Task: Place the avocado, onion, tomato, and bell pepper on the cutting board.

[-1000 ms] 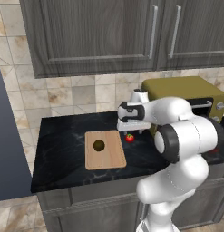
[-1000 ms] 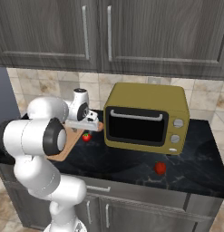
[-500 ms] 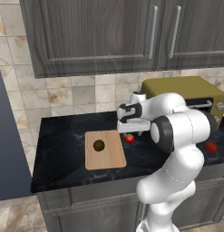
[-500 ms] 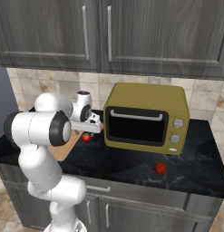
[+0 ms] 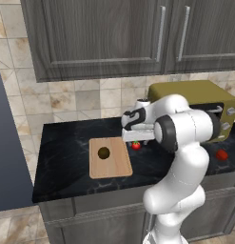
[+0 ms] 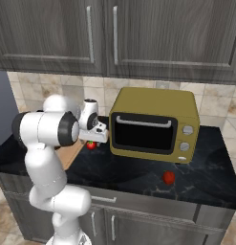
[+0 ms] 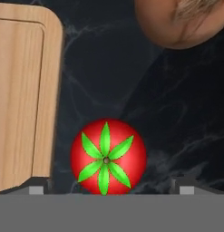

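Hand view: you look straight down on the tomato [image 7: 108, 157], low centre of frame, green star stem facing up, sitting on the black counter [image 7: 177, 118].
Board: the cutting board [image 7: 20, 99] fills the left side of that frame; its edge lies just beside the tomato, not touching it.
Onion: the tan onion [image 7: 181, 20] sits at the upper right of the hand view, apart from the tomato.
Done so far: the avocado [image 5: 103, 153] rests on the board in the left base view, centre left. One of four, by my count.
Left to do: tomato, onion, and the bell pepper [image 6: 169, 177], which lies alone on the counter in front of the oven [image 6: 155, 124], lower right of centre in the right base view.
Tool: the tool [image 7: 109, 189] hovers over the tomato, tips at either side of the bottom edge; spread wider than the tomato, holding nothing.
Step in hand: you look lined up for a tomato pick; descent not yet made.
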Controlling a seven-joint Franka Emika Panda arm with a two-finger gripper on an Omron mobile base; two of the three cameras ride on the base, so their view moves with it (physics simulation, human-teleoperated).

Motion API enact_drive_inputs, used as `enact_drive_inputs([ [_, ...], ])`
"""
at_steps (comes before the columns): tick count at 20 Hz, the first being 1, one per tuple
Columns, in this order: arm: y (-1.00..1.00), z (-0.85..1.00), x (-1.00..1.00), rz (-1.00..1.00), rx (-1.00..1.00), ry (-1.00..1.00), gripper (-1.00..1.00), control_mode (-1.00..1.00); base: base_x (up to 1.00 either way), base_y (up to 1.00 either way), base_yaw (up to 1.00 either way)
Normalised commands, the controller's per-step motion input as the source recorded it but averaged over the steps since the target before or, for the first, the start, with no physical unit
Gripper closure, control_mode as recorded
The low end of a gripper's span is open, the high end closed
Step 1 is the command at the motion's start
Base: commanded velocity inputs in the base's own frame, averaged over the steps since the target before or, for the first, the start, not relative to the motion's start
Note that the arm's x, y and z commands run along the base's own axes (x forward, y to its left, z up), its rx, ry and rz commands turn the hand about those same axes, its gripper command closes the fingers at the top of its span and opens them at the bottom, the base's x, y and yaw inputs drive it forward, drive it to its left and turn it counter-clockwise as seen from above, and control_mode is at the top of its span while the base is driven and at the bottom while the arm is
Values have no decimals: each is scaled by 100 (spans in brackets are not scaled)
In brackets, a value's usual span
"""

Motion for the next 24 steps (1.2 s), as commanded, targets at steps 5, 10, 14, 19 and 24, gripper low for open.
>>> enact_drive_inputs([
  [5, 0, -14, 22, 0, 0, 3, -100, -100, 0, 0, 0],
  [10, 0, -19, 15, 0, 0, 4, -100, -100, 0, 0, 0],
  [14, 0, -26, 0, -1, 0, 3, 100, -100, 0, 0, 0],
  [19, 0, 2, -8, 0, 0, -2, 100, -100, 0, 0, 0],
  [24, 15, 33, -24, 0, 0, -12, 100, -100, 0, 0, 0],
])
